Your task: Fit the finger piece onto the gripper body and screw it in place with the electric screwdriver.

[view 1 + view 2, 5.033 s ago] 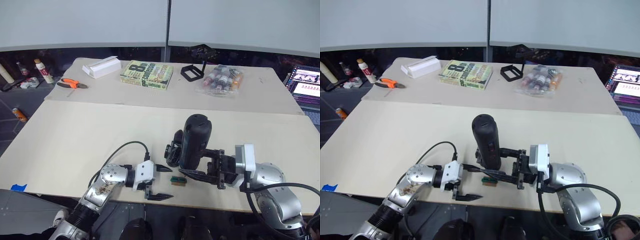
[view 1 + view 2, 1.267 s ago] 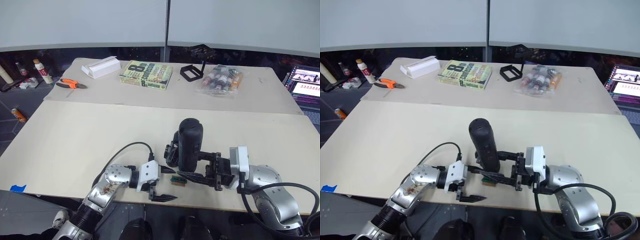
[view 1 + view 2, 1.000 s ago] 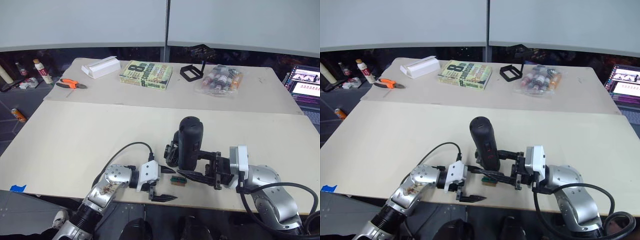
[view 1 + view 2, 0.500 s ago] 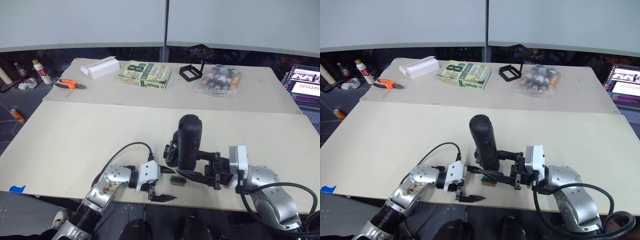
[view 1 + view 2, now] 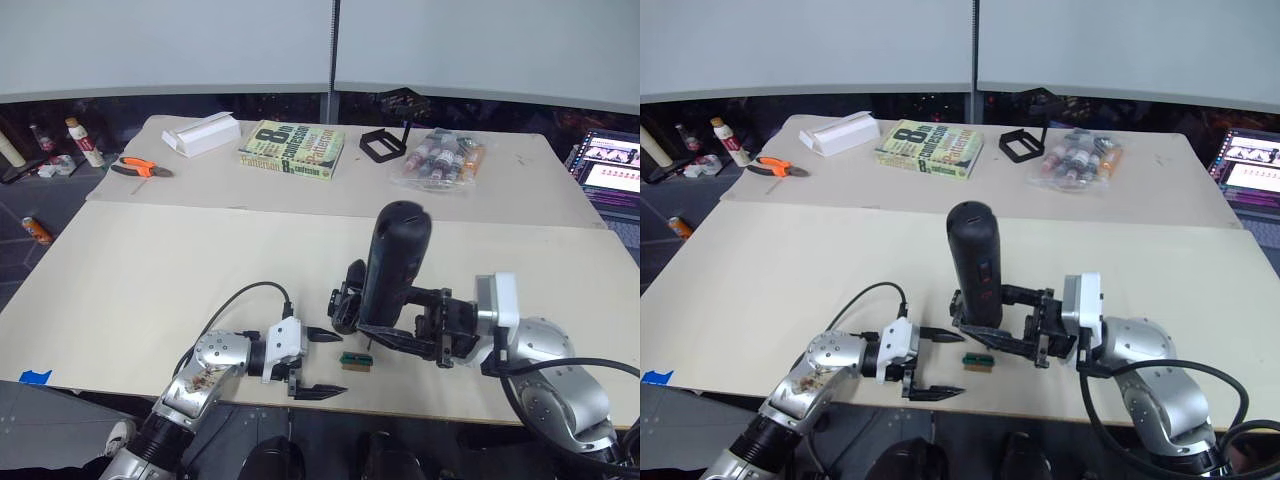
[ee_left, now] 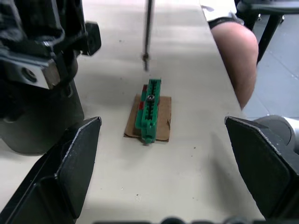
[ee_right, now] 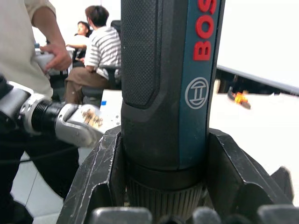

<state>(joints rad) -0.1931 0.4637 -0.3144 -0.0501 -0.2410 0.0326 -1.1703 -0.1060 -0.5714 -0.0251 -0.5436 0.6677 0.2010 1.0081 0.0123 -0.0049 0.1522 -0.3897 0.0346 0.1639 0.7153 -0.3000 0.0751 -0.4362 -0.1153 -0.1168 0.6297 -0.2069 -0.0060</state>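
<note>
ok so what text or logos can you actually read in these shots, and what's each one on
"BOS", the visible start of a red brand word, on the screwdriver, held in the right end effector.
A round logo below that word on the same tool, without readable letters.
"8" large on the book; "confession" and "Patterson" are also readable on its cover.
Laptop screen and the bottles in the bag: too small to read.

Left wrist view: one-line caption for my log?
Open left pincer facing a green block, with the screwdriver bit hanging just above it and the gripper body alongside.
</note>
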